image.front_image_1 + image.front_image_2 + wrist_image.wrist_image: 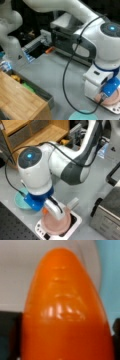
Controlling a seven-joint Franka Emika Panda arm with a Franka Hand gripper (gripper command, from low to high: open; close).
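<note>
Wrist view: we see a glossy, tapered orange carrot (66,312) filling the frame, dark fingers (8,335) clamped on its sides. In a front view the gripper (46,211) hangs over a smooth pink bowl (56,223).

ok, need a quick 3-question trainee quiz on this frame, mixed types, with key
1. True or false: the orange carrot-shaped object fills most of the wrist view.
2. In a front view, the gripper is over which item? A) pink bowl B) wooden shelf C) teal plate
3. Fill in: the pink bowl sits on a white ___.

Key: 1 true; 2 A; 3 cooktop
</note>
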